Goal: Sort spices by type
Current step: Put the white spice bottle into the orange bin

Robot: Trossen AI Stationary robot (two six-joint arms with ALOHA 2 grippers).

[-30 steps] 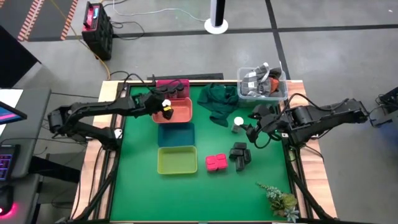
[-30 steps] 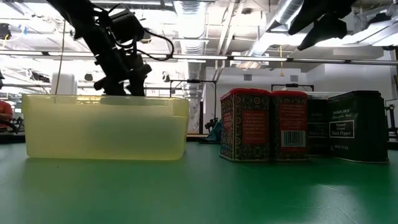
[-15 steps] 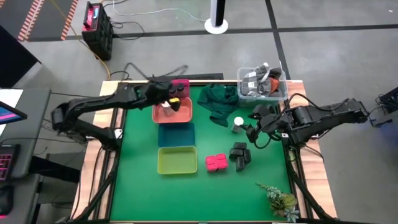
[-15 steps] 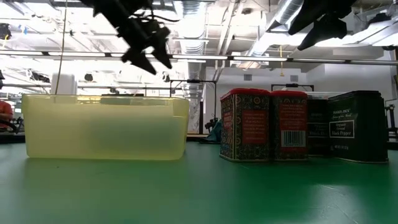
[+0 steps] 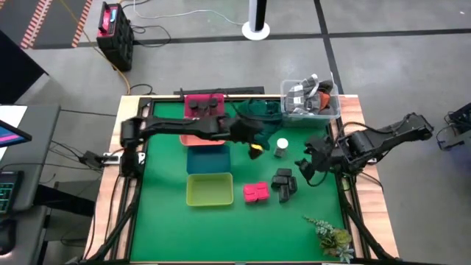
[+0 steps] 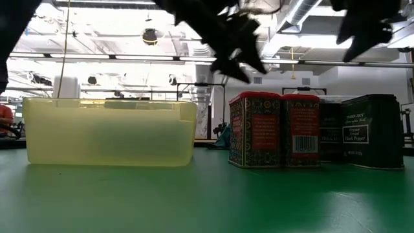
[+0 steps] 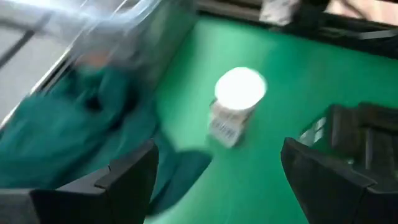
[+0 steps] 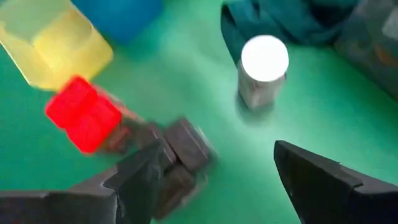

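White-capped jar [image 5: 281, 147] upright on the green table [image 5: 169, 221], ahead of the left gripper [image 5: 254, 144] with fingers spread wide and empty, right gripper [image 5: 307, 165] also spread empty just beside grey boxes [image 5: 284, 182], bright workshop behind.

The dark left arm reached far across the middle of the bench from its base at the left edge, its left gripper [image 5: 255, 149] out near the centre with the fingers [image 7: 134, 177] spread wide apart and nothing between them. The dark right arm stayed bent near the right edge, its right gripper [image 5: 303, 166] likewise spread wide and empty.
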